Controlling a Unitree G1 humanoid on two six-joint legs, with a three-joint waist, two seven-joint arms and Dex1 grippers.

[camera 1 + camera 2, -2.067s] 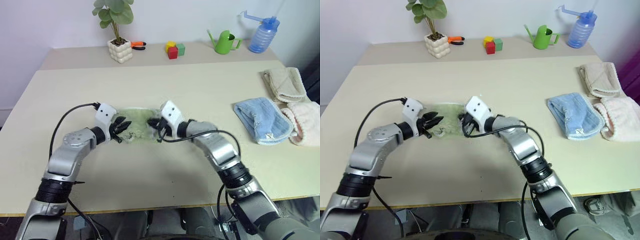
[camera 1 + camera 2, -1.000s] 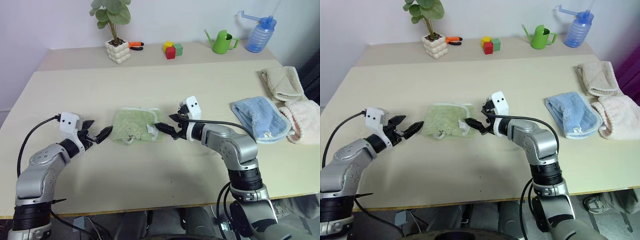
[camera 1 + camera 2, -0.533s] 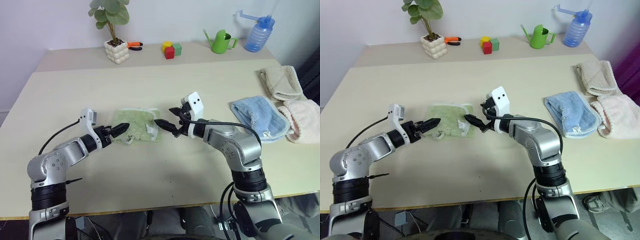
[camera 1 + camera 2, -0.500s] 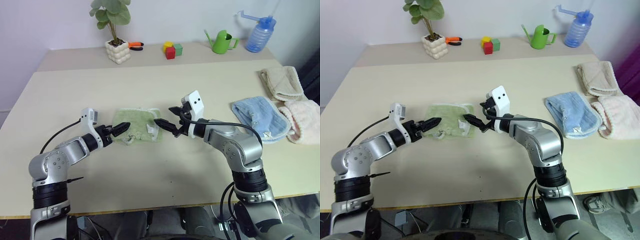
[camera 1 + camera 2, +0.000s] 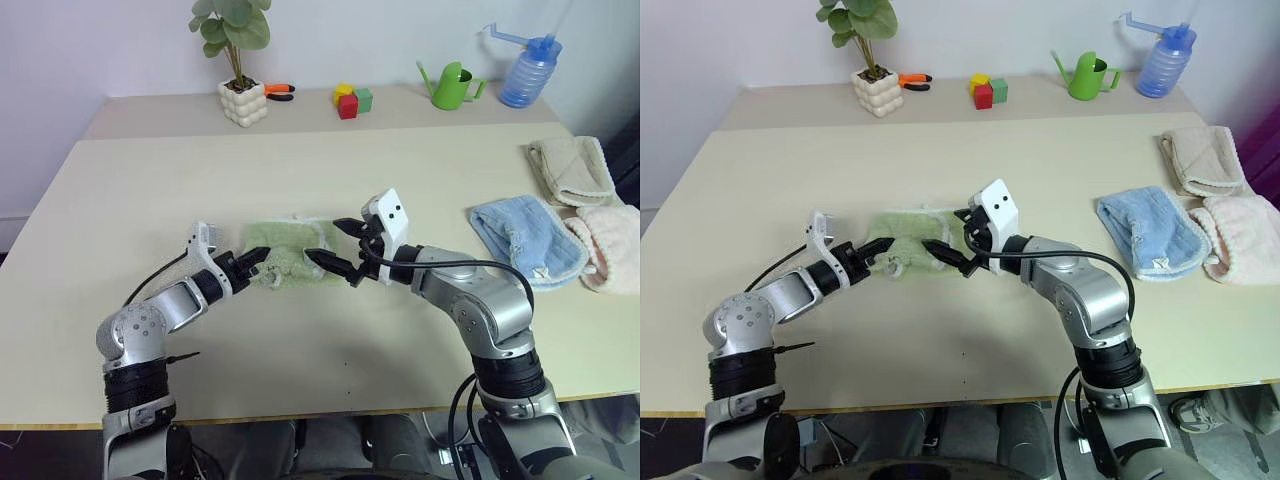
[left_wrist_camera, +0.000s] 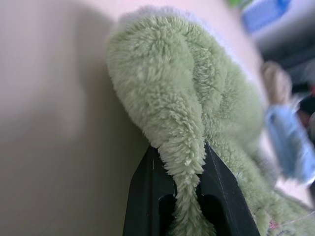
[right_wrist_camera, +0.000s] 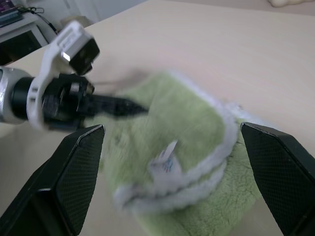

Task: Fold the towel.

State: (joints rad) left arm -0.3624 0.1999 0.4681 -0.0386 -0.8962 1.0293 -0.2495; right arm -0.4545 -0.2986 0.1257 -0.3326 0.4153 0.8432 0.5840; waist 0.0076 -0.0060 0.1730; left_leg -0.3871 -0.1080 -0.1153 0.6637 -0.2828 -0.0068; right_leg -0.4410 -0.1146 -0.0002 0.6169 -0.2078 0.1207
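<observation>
Here the towel [image 5: 288, 250], light green with white edging, lies folded near the middle of the table [image 5: 150, 190], directly between the two grippers. The left gripper [image 5: 262, 266] sits at the towel's left edge with its black fingers [image 6: 147, 196] pinched together on a fold of the green pile; in the left wrist view the terry cloth bulges up out of the closed jaws and curls over them. The right gripper [image 5: 335, 248] hangs just at the towel's right edge, its two fingers spread wide and holding nothing; one tip [image 5: 315, 257] reaches over the towel's right side, the other sits higher and further right. In the right wrist view the towel lies between the spread fingertips [image 7: 74, 167], its white-trimmed layers stacked and a small white tag [image 7: 165, 164] standing up from the edge, with the left gripper's pinch visible at the towel's far side. Well apart, at the table's right end, lie a light blue towel [image 5: 525, 240], a beige towel [image 5: 570, 170] and a pink towel [image 5: 610, 245]
</observation>
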